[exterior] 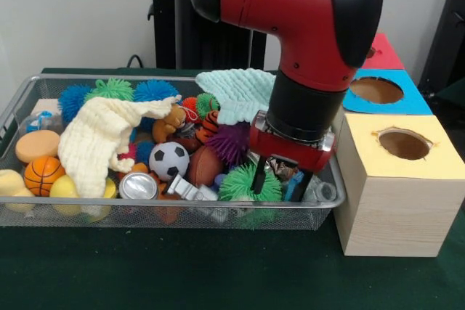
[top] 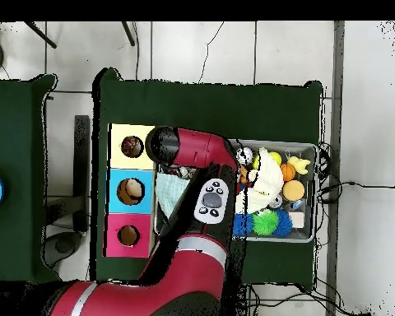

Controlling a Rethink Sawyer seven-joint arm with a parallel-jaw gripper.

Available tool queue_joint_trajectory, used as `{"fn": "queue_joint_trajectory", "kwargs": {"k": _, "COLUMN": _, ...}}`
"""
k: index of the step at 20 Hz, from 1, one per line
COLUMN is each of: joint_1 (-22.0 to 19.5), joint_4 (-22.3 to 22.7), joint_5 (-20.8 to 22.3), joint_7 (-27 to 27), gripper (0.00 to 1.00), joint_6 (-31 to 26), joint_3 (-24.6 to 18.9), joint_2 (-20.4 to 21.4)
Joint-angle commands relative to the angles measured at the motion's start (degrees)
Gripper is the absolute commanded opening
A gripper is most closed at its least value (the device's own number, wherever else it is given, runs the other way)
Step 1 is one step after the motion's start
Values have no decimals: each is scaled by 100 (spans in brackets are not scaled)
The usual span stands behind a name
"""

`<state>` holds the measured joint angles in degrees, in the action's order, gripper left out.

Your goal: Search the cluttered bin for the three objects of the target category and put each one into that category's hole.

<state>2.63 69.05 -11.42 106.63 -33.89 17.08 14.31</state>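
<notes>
My gripper (exterior: pixel 280 181) hangs low over the right end of the wire bin (exterior: pixel 43 213). It is open, and its two black fingers (exterior: pixel 259 176) reach down among the toys. One finger stands beside a green spiky ball (exterior: pixel 243 186); a small crumpled silvery thing (exterior: pixel 282 170) lies between the two. A purple spiky ball (exterior: pixel 229 141) and a brown football (exterior: pixel 204 166) lie just left of the gripper. Right of the bin stand the yellow-topped box with a hole (exterior: pixel 404 144), the blue one (exterior: pixel 375 90) and the red one (exterior: pixel 383 52). In the overhead view the arm (top: pixel 202 177) hides the gripper.
The bin also holds a soccer ball (exterior: pixel 168 160), a basketball (exterior: pixel 43 173), a silver can (exterior: pixel 138 186), a cream cloth (exterior: pixel 98 139), a mint cloth (exterior: pixel 236 92), blue spiky balls (exterior: pixel 153 91) and yellow balls (exterior: pixel 64 187). From above, the boxes (top: pixel 131 191) sit left of the bin (top: pixel 309 148).
</notes>
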Motion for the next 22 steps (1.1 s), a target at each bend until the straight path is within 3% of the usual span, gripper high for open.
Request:
{"fn": "queue_joint_trajectory", "kwargs": {"k": 1, "joint_1": -405, "joint_4": 212, "joint_5": 123, "joint_7": 601, "gripper": 100, "joint_6": 28, "joint_3": -372, "joint_2": -253}}
{"fn": "queue_joint_trajectory", "kwargs": {"k": 4, "joint_1": -727, "joint_4": 421, "joint_5": 288, "joint_7": 118, "gripper": 100, "joint_6": -82, "joint_3": -441, "joint_2": 21}}
{"fn": "queue_joint_trajectory", "kwargs": {"k": 10, "joint_1": -1341, "joint_4": 376, "joint_5": 712, "joint_7": -716, "gripper": 100, "joint_6": -89, "joint_3": -594, "joint_2": 180}}
{"fn": "queue_joint_trajectory", "kwargs": {"k": 16, "joint_1": -1678, "joint_4": 110, "joint_5": 1075, "joint_7": -903, "gripper": 100, "joint_6": -61, "joint_3": -912, "joint_2": 56}}
{"fn": "queue_joint_trajectory", "kwargs": {"k": 22, "joint_1": -1718, "joint_4": 204, "joint_5": 1289, "joint_7": -638, "gripper": 100, "joint_6": 48, "joint_3": -1063, "joint_2": 58}}
